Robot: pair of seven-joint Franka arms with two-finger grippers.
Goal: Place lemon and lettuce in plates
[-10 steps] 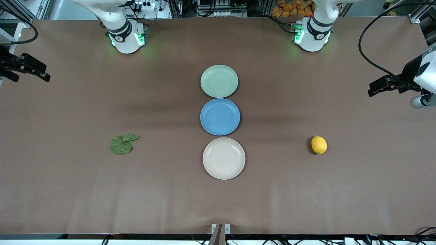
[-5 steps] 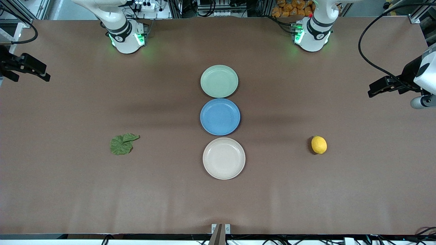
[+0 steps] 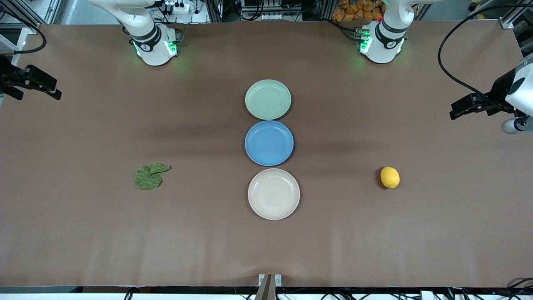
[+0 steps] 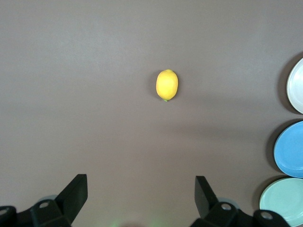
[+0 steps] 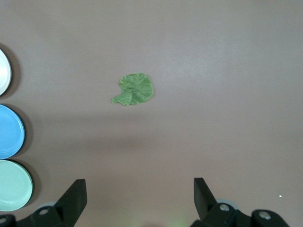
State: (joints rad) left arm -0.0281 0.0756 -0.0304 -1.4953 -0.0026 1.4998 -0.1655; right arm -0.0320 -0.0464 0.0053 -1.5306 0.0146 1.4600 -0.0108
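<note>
Nothing has moved in the past second: your left claw (image 4: 137, 198) and right claw (image 5: 137, 198) hang wide open and empty at the bench ends, lemon (image 3: 390, 177) and lettuce (image 3: 148, 176) untouched, plates (image 3: 268, 99) bare.

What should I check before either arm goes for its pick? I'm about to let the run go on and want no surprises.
1. Lemon lies free on the table, toward the left arm's end: ok.
2. Lettuce lies flat on the table, toward the right arm's end, nothing on it: ok.
3. Mint green plate and beige plate hold nothing: ok.
4. Left gripper fingers spread wide, nothing between them, lemon in its wrist view: ok.
5. Right gripper fingers spread wide, nothing between them, lettuce in its wrist view: ok.
6. Blue plate sits between the two target plates, a wrong-drop hazard: not ok.
</note>
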